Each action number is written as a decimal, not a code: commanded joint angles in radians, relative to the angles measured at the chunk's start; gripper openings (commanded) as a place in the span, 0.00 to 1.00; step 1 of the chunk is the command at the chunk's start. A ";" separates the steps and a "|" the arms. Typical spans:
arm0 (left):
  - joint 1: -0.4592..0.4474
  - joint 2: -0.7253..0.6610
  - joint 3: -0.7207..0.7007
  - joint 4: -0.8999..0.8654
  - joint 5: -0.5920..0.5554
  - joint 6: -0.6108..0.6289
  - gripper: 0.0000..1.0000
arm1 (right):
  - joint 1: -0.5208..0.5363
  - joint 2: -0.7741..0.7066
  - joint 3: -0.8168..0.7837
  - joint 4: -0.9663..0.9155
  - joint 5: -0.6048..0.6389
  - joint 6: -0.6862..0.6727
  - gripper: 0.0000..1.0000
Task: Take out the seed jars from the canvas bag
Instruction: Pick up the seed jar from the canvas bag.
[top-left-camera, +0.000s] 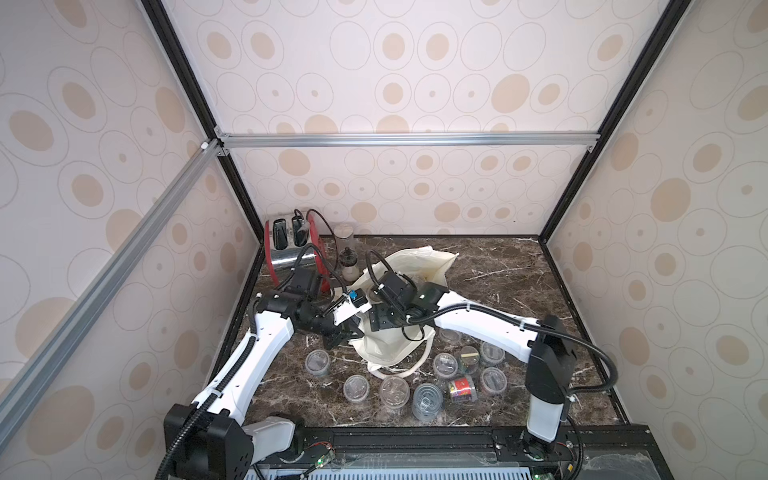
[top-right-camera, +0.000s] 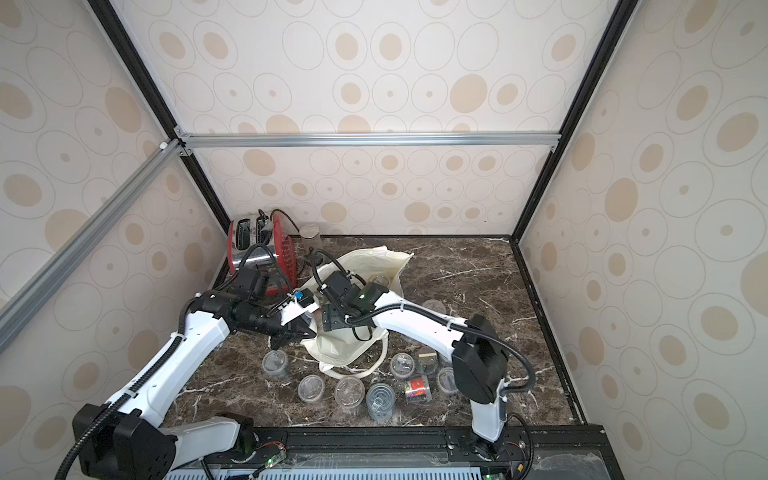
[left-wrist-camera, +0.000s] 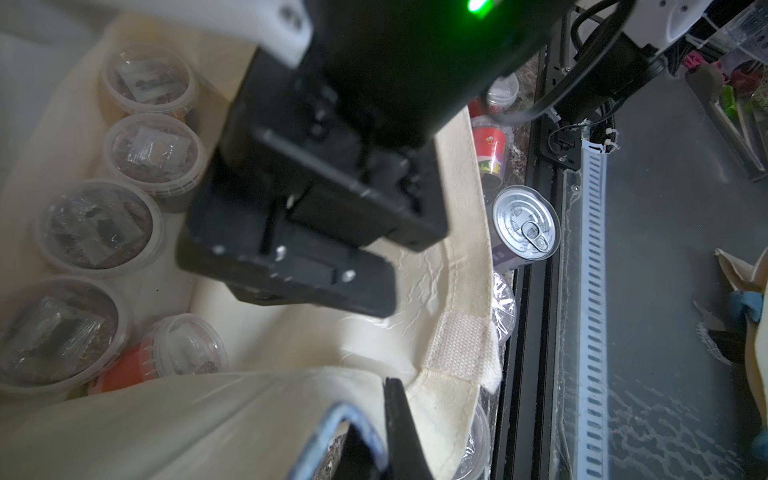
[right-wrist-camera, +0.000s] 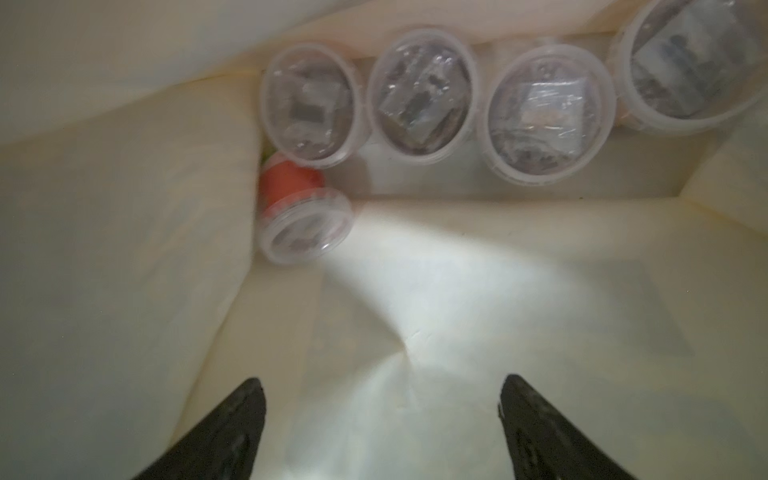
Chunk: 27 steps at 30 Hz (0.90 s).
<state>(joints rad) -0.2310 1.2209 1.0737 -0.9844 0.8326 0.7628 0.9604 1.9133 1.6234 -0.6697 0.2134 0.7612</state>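
Observation:
The cream canvas bag (top-left-camera: 419, 266) lies open in the middle of the marble table in both top views. My left gripper (left-wrist-camera: 386, 399) is shut on the bag's (left-wrist-camera: 461, 232) near rim and holds the mouth up. Over the mouth, my right arm's black wrist (left-wrist-camera: 311, 199) points down into the bag. My right gripper (right-wrist-camera: 382, 386) is inside, open and empty, above the bag's (right-wrist-camera: 124, 249) floor. Several clear seed jars (right-wrist-camera: 422, 93) stand in a row beyond it, and a red-labelled jar (right-wrist-camera: 303, 216) lies on its side. Several more seed jars (top-left-camera: 356, 388) stand on the table in front of the bag.
A red and silver toaster (top-left-camera: 286, 245) fills the back left corner, with a tall glass jar (top-left-camera: 344, 237) and a small bottle (top-left-camera: 349, 264) next to it. A pull-tab tin can (top-left-camera: 427, 401) stands among the jars near the front rail (top-left-camera: 415, 440). Patterned walls close in three sides.

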 joint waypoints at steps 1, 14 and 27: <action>-0.002 -0.017 0.010 -0.036 0.059 0.046 0.00 | -0.015 0.019 0.005 0.071 0.170 0.192 0.96; -0.002 -0.022 0.005 -0.048 0.058 0.064 0.00 | -0.189 0.112 -0.091 0.309 -0.025 0.434 0.99; -0.002 -0.035 -0.010 -0.059 0.070 0.080 0.00 | -0.235 0.243 -0.002 0.327 0.061 0.439 1.00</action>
<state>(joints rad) -0.2310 1.2076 1.0637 -0.9897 0.8581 0.7902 0.7444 2.1231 1.6070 -0.3370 0.2363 1.1656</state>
